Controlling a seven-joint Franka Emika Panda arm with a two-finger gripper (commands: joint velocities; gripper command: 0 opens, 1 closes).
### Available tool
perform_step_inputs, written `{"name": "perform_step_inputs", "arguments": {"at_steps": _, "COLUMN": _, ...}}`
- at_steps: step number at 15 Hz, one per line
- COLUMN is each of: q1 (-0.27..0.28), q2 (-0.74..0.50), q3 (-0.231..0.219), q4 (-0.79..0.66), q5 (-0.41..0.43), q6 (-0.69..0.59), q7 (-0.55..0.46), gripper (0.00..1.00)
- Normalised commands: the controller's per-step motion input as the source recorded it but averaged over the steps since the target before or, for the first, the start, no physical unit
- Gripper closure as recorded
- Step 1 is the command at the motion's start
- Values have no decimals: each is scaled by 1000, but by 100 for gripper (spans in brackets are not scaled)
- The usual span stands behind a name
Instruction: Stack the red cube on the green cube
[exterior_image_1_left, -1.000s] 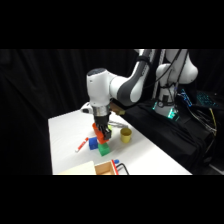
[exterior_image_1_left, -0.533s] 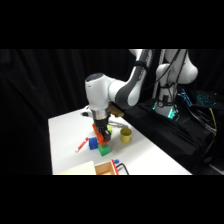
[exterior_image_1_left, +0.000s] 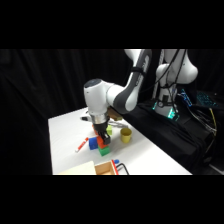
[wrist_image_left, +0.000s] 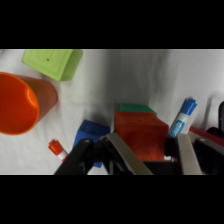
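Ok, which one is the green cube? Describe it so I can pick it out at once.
Follow the white arm down to its gripper, whose jaws hold the small orange-red cube. The small medium-green cube sits directly under that one, its sides showing. It is darker than the pale yellow-green cube lying apart beside the orange-red cup.

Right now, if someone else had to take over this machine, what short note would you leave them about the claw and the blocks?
Claw: shut on the small solid orange-red cube.
Blocks: that cube sits over the small bright green cube, whose edge shows just behind it; the small blue cube is beside them.
Done: red picked up and brought onto green, as far as the side view shows.
Left: open the claw, lift away, check the stack stands.
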Motion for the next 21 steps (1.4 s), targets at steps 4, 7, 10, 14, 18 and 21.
{"name": "perform_step_inputs", "arguments": {"at_steps": 4, "q1": -24, "q2": 54, "q3": 35, "q4": 162, "q5": 152, "q6": -107, "q7": -161, "gripper": 25}}
{"name": "perform_step_inputs", "arguments": {"at_steps": 7, "q1": -22, "q2": 34, "q3": 28, "q4": 153, "q5": 150, "q6": -135, "q7": -149, "gripper": 9}}
{"name": "perform_step_inputs", "arguments": {"at_steps": 10, "q1": -14, "q2": 22, "q3": 24, "q4": 140, "q5": 138, "q6": -160, "q7": -147, "gripper": 0}}
{"name": "perform_step_inputs", "arguments": {"at_steps": 14, "q1": 5, "q2": -42, "q3": 21, "q4": 95, "q5": 124, "q6": -218, "q7": -134, "gripper": 0}}
{"name": "perform_step_inputs", "arguments": {"at_steps": 18, "q1": 10, "q2": -187, "q3": 33, "q4": 38, "q5": 140, "q6": -268, "q7": -142, "gripper": 0}}
{"name": "perform_step_inputs", "arguments": {"at_steps": 21, "q1": 23, "q2": -258, "q3": 22, "q4": 5, "q5": 141, "q6": -258, "q7": -132, "gripper": 0}}
